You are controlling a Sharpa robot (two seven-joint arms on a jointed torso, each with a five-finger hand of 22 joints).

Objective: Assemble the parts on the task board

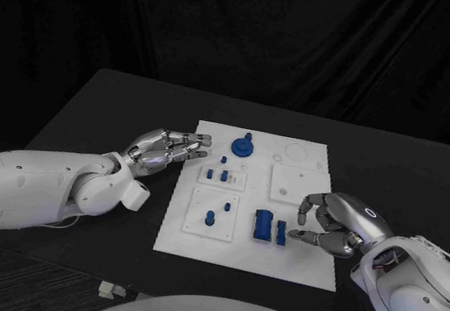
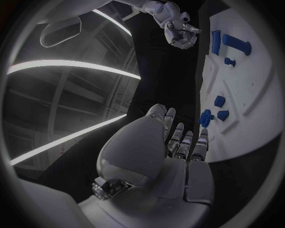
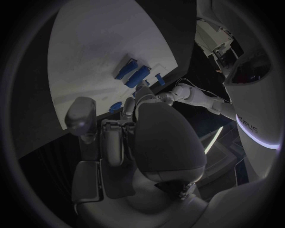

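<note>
Blue parts (image 1: 267, 228) lay on the task board (image 1: 242, 250) near its front edge, just left of the right hand (image 1: 335, 222), which held nothing, fingers loosely curled; the left hand (image 1: 166, 149), also empty, hovered farther off.

A black table (image 1: 412, 168) spreads beneath and around both hands. Beyond the hands, behind the table's far edge, hangs a dark curtain (image 1: 247, 29) in folds.
</note>
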